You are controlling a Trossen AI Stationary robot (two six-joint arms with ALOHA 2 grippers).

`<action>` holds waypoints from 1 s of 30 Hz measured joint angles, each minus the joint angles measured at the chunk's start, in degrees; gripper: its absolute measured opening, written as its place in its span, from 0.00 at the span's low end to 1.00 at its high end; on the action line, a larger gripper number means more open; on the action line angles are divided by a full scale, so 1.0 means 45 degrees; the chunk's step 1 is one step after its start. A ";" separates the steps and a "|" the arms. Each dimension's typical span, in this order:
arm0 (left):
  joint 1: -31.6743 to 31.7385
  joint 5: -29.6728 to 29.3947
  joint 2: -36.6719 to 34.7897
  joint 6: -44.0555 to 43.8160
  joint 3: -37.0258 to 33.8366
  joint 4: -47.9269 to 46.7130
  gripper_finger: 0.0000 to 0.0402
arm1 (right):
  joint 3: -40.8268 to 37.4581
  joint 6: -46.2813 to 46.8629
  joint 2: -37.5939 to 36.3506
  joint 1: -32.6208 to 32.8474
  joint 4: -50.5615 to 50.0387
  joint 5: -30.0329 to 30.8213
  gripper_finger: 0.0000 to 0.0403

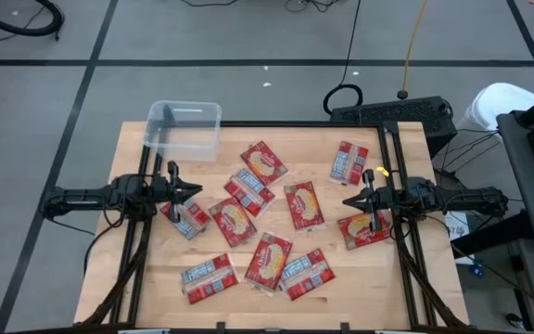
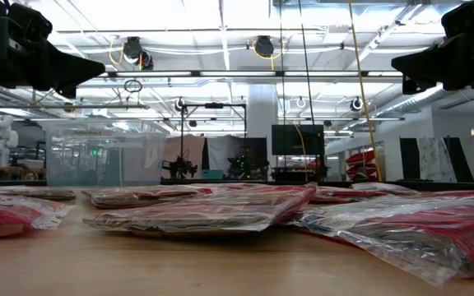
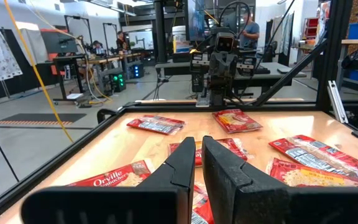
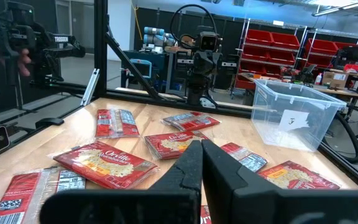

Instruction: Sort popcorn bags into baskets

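Note:
Several red popcorn bags lie flat and scattered over the wooden table, among them one point(image 1: 262, 161) near the middle, one point(image 1: 349, 163) at the far right and one point(image 1: 209, 278) at the near left. Some overlap at their edges. The clear plastic basket point(image 1: 184, 130) stands at the far left corner and has nothing in it point(image 4: 294, 115). My left gripper point(image 1: 199, 189) hangs level above the table's left side, shut point(image 3: 199, 146), with nothing between its fingers. My right gripper point(image 1: 346, 200) hangs level above the right side, facing it, also shut point(image 4: 201, 149) on nothing.
Black frame rails run along the table's left and right edges under both arms. A black box point(image 1: 392, 113) sits just beyond the far right corner. Bare wood shows along the near edge and between the basket and the bags. A person point(image 3: 248, 31) stands in the room beyond.

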 joint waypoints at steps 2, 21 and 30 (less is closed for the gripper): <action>0.0002 -0.0004 0.0002 0.0002 -0.0001 0.0000 0.09 | -0.0002 0.0000 -0.0002 0.0002 -0.0005 0.0000 0.00; 0.0002 -0.0007 0.0002 -0.0760 -0.0004 0.0063 0.09 | 0.0000 0.0000 -0.0004 0.0000 -0.0005 0.0000 0.00; -0.0086 0.0032 0.0744 -0.4544 0.0223 0.0359 0.09 | -0.0001 0.0000 0.0000 0.0002 -0.0006 0.0003 0.00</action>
